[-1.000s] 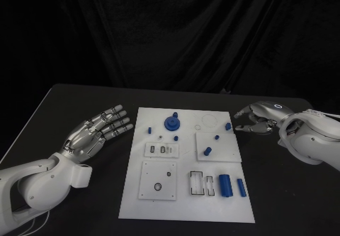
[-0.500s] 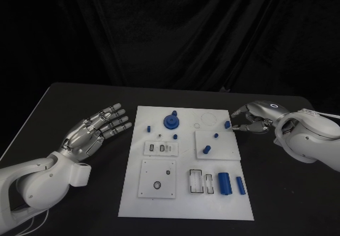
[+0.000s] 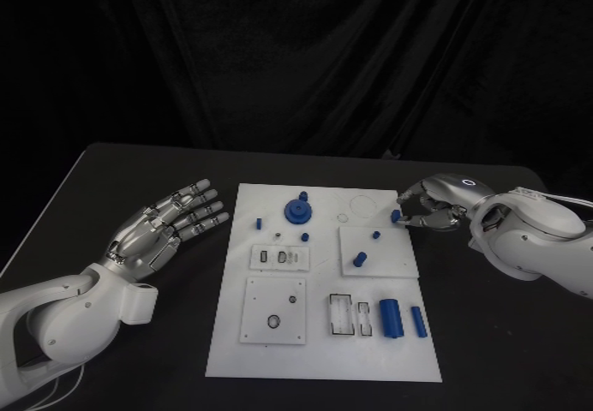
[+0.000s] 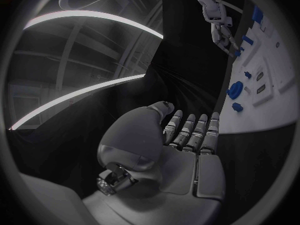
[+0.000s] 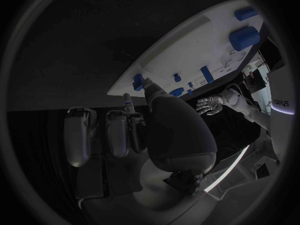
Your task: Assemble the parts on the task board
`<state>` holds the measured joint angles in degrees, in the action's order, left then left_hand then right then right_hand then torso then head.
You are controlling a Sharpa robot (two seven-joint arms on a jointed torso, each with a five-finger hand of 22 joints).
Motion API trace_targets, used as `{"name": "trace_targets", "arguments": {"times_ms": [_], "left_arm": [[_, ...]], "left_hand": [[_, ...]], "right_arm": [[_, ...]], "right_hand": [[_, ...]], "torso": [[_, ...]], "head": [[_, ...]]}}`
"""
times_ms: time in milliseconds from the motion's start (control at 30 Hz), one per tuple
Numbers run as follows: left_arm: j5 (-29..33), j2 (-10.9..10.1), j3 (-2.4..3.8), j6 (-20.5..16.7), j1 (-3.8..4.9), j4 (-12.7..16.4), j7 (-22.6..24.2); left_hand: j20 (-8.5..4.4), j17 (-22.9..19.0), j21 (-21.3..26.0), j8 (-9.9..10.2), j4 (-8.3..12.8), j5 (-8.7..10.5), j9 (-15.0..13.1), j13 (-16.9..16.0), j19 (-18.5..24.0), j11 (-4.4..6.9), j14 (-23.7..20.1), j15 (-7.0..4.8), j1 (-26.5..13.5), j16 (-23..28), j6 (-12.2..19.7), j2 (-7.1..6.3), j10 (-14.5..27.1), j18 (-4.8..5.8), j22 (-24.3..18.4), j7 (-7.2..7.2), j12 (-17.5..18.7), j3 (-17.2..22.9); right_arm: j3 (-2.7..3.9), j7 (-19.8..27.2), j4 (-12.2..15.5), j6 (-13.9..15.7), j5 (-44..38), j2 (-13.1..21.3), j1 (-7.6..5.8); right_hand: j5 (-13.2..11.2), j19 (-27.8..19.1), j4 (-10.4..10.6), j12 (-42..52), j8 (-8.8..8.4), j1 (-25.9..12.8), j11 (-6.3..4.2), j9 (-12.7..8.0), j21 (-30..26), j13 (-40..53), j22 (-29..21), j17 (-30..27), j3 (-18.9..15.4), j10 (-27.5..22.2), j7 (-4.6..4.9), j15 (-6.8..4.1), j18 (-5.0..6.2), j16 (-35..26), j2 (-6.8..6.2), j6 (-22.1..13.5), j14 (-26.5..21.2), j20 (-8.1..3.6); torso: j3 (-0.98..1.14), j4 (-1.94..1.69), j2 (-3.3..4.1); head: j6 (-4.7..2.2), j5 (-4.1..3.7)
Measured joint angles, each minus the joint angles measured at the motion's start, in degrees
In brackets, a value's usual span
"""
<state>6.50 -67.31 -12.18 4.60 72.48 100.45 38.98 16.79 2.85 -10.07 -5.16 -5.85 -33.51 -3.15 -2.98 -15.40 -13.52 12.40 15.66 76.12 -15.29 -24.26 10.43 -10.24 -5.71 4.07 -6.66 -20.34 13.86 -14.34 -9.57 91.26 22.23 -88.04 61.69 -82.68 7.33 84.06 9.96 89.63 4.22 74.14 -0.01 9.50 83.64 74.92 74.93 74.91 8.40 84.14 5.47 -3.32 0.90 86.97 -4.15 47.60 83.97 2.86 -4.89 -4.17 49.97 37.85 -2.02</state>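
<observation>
The small blue part [image 3: 397, 217] sits at the right edge of the white task board [image 3: 324, 351], toward its far end, at the fingertips of the right hand [image 3: 433, 208], whose other fingers curl in beside it. Further in on the board stand a blue gear-like part [image 3: 298, 211], a small blue peg [image 3: 360, 258] and, at the near end, two blue cylinders [image 3: 403, 320]. The left hand [image 3: 167, 229] hovers off the board's left edge over the black table [image 3: 111, 180], fingers spread wide, holding nothing.

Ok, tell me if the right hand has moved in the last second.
Yes. The right hand has crept in toward the white board's right edge, and its fingertips now sit at the small blue piece there.
</observation>
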Motion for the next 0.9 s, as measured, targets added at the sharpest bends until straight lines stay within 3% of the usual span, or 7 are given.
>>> {"name": "trace_targets", "arguments": {"times_ms": [400,667,900], "left_arm": [[0.0,-0.1,0.0,0.0,0.0,0.1,0.0],[0.0,-0.1,0.0,0.0,0.0,0.1,0.0],[0.0,-0.1,0.0,0.1,-0.01,0.0,0.0]], "left_hand": [[0.0,0.0,0.0,0.0,0.0,0.0,0.0,0.0,0.0,0.0,0.0,0.0,0.0,0.0,0.0,0.0,0.0,0.0,0.0,0.0,0.0,0.0],[0.0,0.0,0.0,0.0,0.0,0.0,0.0,0.0,0.0,0.0,0.0,0.0,0.0,0.0,0.0,0.0,0.0,0.01,0.0,0.0,0.0,0.0],[0.0,0.0,0.0,0.0,-0.1,0.0,0.0,0.0,0.0,-0.21,0.0,0.0,0.0,-0.2,0.0,0.0,-0.2,0.0,0.0,0.0,0.0,0.4]], "right_arm": [[0.0,0.3,-0.5,0.0,0.0,-0.8,0.32],[0.0,0.3,-0.7,0.0,0.0,-1.1,0.35],[0.0,0.3,-0.9,0.0,0.0,-1.3,0.35]], "right_hand": [[0.3,0.0,0.0,0.0,0.0,0.1,0.0,0.0,0.0,0.0,0.0,0.0,0.0,0.0,0.07,0.0,0.0,0.0,0.06,0.3,0.0,0.0],[3.5,0.0,0.0,0.0,0.51,1.3,0.0,0.3,-0.3,0.0,0.0,0.0,0.0,0.0,0.3,0.0,0.0,0.0,-0.1,1.8,0.0,0.0],[4.7,0.0,-0.2,0.0,1.18,2.2,0.0,0.8,-0.3,0.0,0.0,0.0,0.2,0.0,0.39,0.0,0.0,0.0,0.1,3.5,0.0,0.0]], "torso": [[0.0,0.01,0.0],[0.0,0.02,0.0],[0.01,0.02,0.0]], "head": [[0.19,0.05],[0.35,0.06],[0.5,0.03]]}}
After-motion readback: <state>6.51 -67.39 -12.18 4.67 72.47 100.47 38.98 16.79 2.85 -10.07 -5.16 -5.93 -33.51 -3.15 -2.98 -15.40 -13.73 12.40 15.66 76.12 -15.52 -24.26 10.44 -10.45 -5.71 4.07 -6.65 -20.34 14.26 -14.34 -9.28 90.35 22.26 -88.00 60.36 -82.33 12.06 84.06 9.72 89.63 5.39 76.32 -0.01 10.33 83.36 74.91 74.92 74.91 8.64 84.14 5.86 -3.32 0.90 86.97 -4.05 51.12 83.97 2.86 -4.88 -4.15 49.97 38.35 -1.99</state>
